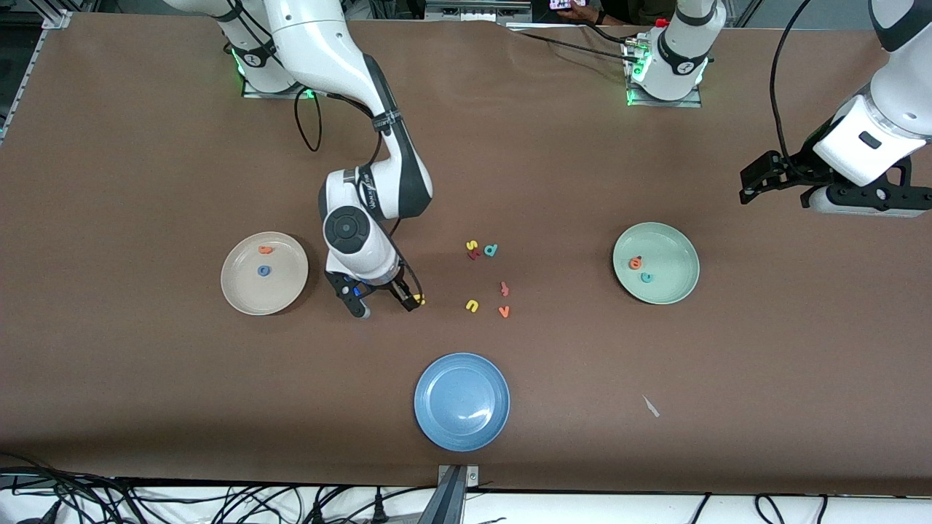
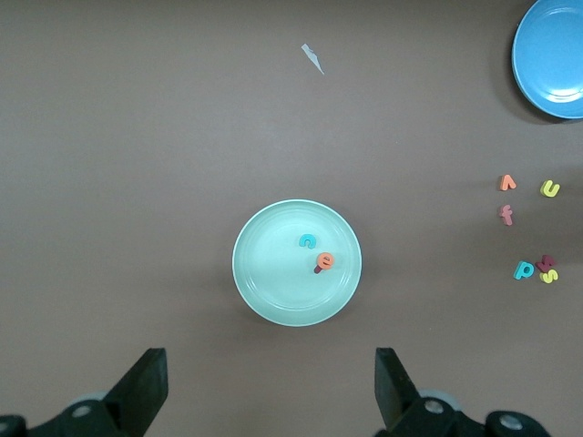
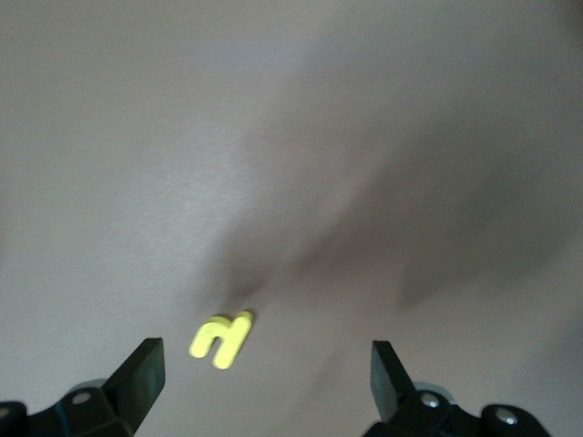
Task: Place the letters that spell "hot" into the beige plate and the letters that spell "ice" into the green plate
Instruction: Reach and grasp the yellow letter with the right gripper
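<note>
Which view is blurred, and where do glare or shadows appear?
Right wrist view: soft and smeared, broad arm shadow over the table, yellow "h" still readable. Front view: sharp, white glare on the blue plate. Left wrist view: crisp, the green plate evenly lit.

High front view, downward wrist views, only the left sharing green plate (image 1: 655, 263)
</note>
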{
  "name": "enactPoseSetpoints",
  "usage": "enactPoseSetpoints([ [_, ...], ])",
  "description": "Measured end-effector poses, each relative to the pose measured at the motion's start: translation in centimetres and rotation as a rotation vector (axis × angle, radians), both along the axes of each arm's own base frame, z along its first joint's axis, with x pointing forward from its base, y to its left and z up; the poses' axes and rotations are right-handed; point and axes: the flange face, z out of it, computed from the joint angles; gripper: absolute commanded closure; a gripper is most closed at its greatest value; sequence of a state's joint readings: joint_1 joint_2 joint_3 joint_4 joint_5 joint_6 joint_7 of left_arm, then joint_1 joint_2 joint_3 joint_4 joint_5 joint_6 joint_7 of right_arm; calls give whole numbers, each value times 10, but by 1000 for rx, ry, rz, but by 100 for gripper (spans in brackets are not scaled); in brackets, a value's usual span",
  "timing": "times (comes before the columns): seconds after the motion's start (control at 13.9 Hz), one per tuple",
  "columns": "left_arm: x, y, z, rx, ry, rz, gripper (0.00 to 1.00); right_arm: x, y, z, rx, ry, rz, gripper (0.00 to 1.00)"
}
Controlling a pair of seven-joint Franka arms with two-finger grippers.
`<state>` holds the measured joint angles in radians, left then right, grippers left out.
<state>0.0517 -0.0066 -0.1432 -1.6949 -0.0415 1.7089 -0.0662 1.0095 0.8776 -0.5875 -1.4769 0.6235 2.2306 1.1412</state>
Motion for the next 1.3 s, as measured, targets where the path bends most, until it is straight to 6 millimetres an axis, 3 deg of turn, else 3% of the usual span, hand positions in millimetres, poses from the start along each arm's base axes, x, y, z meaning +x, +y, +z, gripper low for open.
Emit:
enactPoseSetpoints([
  [0.22, 0, 0, 0, 0, 0, 0, 0, 0, 11, -11, 19, -17, -22, 0],
  [0.79, 0, -1, 0, 16, -1, -6, 0, -2, 13, -28, 54, 28, -61, 0],
  [1.3, 0, -1, 0, 18, -2, -7, 0, 9, 14, -34, 59, 11, -81, 0],
])
